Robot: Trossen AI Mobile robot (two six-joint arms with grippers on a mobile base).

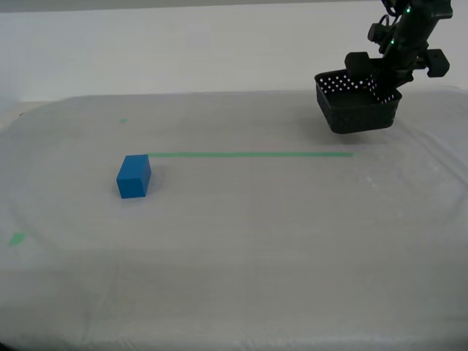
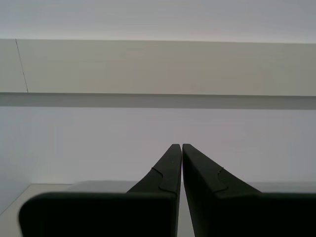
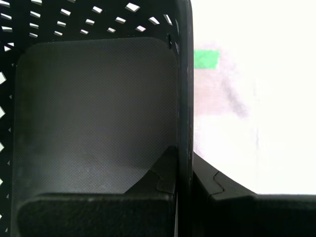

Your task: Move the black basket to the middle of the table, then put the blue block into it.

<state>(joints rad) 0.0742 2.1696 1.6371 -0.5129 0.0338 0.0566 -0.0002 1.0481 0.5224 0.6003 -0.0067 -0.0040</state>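
The black basket point(image 1: 357, 104) hangs tilted just above the table point(image 1: 256, 248) at the exterior view's far right. My first gripper point(image 1: 381, 82) is shut on the basket's wall point(image 3: 183, 98), one finger inside and one outside. The basket's floor point(image 3: 94, 113) is bare. The blue block point(image 1: 134, 176) sits on the table at the exterior view's left, far from the basket. My second gripper point(image 2: 181, 146) is shut on nothing and faces a pale wall; it does not show in the exterior view.
A thin green tape line point(image 1: 248, 154) runs across the table from the block toward the basket. Small green tape marks point(image 1: 17, 238) point(image 1: 123, 121) lie at the exterior view's left. Another green mark point(image 3: 206, 59) shows beside the basket.
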